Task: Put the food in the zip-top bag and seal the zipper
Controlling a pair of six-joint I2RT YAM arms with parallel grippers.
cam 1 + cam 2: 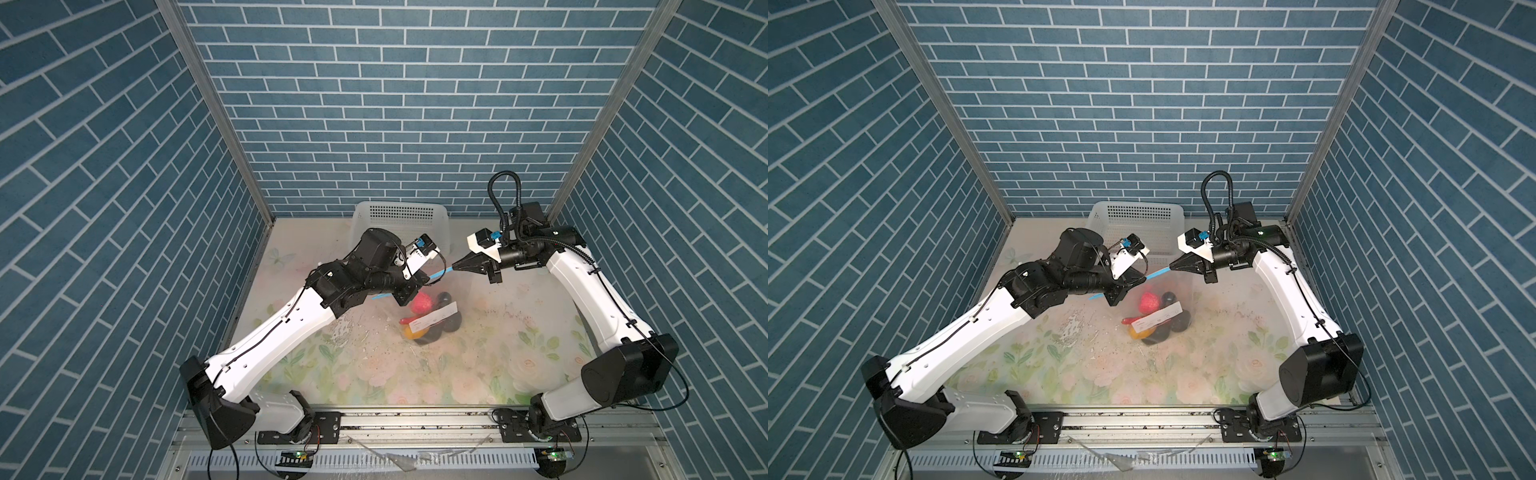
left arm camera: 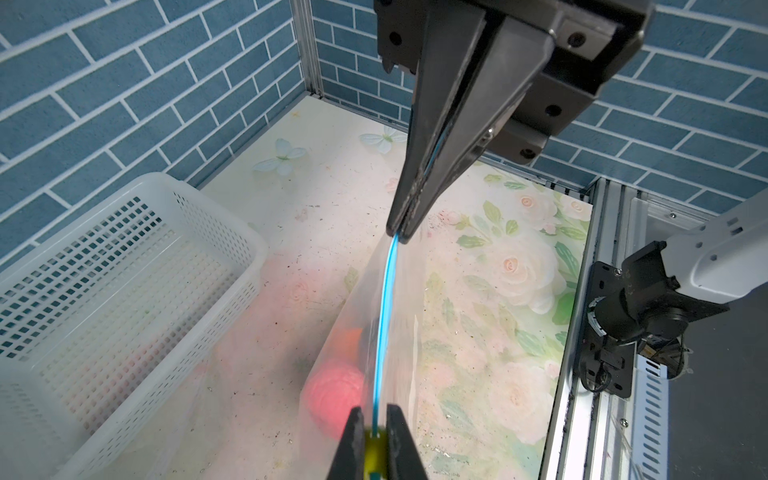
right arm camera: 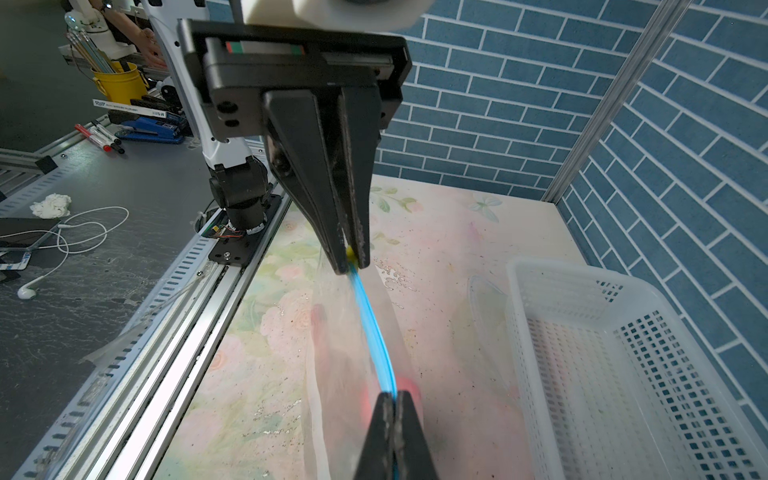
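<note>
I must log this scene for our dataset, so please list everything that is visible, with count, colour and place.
zip-top bag: 1, clear, centre, top edge lifted.
zipper: 1, light blue, along the bag's top edge.
yellow tab: 1, yellow, partway along the zipper.
food: several, pink-red, black, yellow-orange, inside the bag.
label: 1, white, on the bag.
basket: 1, white, by the back wall.
table: 1, floral, under all.
left gripper: 1, black, shut on the yellow tab.
right gripper: 1, black, shut on the zipper.
</note>
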